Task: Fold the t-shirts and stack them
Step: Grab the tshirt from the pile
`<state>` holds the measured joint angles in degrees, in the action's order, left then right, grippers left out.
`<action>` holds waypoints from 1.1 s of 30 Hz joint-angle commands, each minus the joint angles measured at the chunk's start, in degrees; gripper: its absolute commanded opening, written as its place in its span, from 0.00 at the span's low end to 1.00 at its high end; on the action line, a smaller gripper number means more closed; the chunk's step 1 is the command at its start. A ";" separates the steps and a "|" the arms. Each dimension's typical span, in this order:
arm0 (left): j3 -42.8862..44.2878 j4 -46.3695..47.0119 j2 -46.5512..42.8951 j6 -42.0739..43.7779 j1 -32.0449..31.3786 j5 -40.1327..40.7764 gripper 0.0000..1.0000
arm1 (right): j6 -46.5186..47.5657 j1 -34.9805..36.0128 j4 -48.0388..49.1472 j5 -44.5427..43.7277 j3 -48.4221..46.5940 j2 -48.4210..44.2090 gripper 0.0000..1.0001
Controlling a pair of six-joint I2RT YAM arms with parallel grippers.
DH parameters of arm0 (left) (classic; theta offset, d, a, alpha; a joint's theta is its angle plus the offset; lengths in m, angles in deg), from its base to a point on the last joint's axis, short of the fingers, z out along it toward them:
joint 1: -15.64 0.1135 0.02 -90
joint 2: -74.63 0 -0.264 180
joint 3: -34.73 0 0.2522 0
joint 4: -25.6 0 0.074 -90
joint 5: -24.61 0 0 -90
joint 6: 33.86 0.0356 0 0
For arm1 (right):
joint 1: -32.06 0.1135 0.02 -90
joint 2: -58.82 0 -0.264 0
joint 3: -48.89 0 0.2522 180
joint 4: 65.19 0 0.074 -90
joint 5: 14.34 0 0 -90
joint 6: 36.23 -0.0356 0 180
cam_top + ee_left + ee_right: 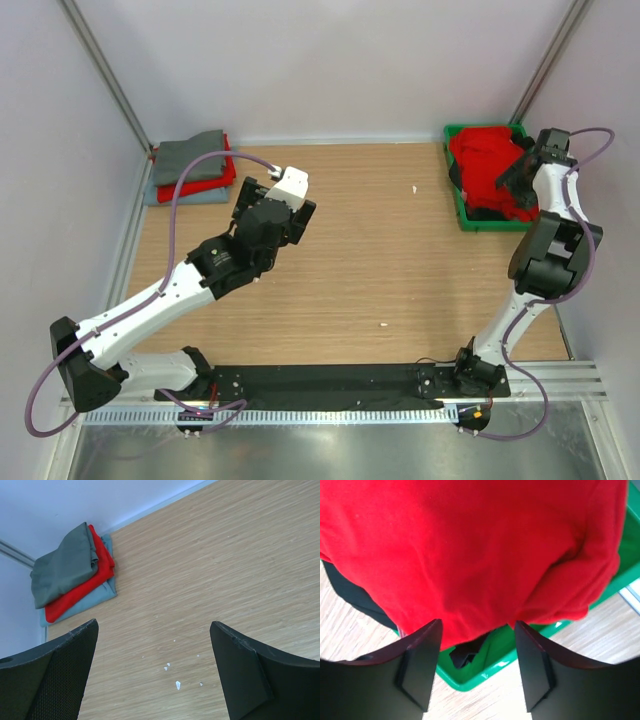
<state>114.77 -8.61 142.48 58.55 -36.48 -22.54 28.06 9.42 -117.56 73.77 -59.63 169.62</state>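
Hovering with its jaws apart, the right gripper has the bright red t-shirt's bunched lower edge just ahead of it, between the two tips (nothing looks pinched yet). From there the shirt heaps away from the fingers, over a dark shirt in the green bin. The left gripper, spread wide above the bare table, is well apart from it. The folded stack lies in the far left corner.

open tabletop runs between the folded stack in the far-left corner and the green bin far right; a heaped red t-shirt fills the bin's mouth.
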 commanded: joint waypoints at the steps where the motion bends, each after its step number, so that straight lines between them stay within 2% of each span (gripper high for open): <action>1: 1.83 0.85 -0.53 -0.04 -0.26 0.66 0.93 | -0.48 0.04 2.05 0.66 -3.50 0.29 0.63; 2: 1.92 0.76 -0.44 -0.04 -0.26 0.74 0.93 | -0.39 -0.04 2.05 0.66 -3.67 0.46 0.61; 3: 1.92 0.76 -0.53 -0.04 -0.26 0.74 0.93 | -0.39 -0.04 1.79 0.66 -4.37 1.34 0.53; 4: 1.92 0.76 -0.53 -0.04 -0.18 0.83 0.93 | -0.39 -0.04 1.78 0.66 -4.38 1.34 0.53; 5: 1.92 0.93 -0.44 -0.13 -0.26 0.83 0.93 | -0.39 -0.04 1.78 0.66 -4.73 1.52 0.45; 7: 1.92 0.76 -0.44 -0.04 -0.26 0.83 0.93 | -0.21 -0.04 1.43 0.92 -5.26 1.96 0.36; 8: 1.92 0.85 -0.44 0.04 -0.26 0.83 0.93 | -0.21 -0.04 1.43 0.92 -5.69 2.05 0.28; 11: 2.01 0.67 -0.27 0.13 -0.26 0.92 0.93 | 0.22 -0.04 0.73 1.19 -7.10 2.75 0.17; 14: 1.92 0.67 -0.44 0.22 -0.18 1.27 0.93 | 0.40 0.04 0.20 1.10 -7.55 2.49 0.02; 20: 1.92 0.76 -0.44 0.48 -0.18 1.62 0.94 | 0.49 0.22 0.99 4.53 -5.35 -1.63 0.02; 24: 1.92 1.29 -0.53 0.49 0.78 4.78 0.95 | 1.10 3.81 -1.72 2.16 -8.32 -4.53 0.02; 28: 1.92 1.29 -2.55 -2.06 3.69 5.84 1.00 | 3.56 14.61 -12.15 2.50 -22.80 -7.09 0.01; 29: 2.71 1.03 -3.60 -2.06 3.95 5.84 1.00 | 3.91 18.99 -14.45 3.03 -32.41 -7.53 0.02; 30: 4.54 -4.02 -3.87 -4.59 3.95 5.93 1.00 | 3.48 21.03 -18.39 3.73 -37.64 -8.14 0.02; 32: 10.15 -10.46 -5.44 -10.46 3.95 6.02 1.00 | 2.08 22.63 -20.27 5.57 -49.84 -9.46 0.02; 33: 11.05 -12.93 -6.41 -11.81 3.95 5.76 1.00 | 0.42 22.63 -20.45 6.45 -51.47 -10.60 0.01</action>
<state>118.45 -15.29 141.00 54.47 -32.57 -18.83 29.89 30.25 -133.67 75.98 -97.53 170.15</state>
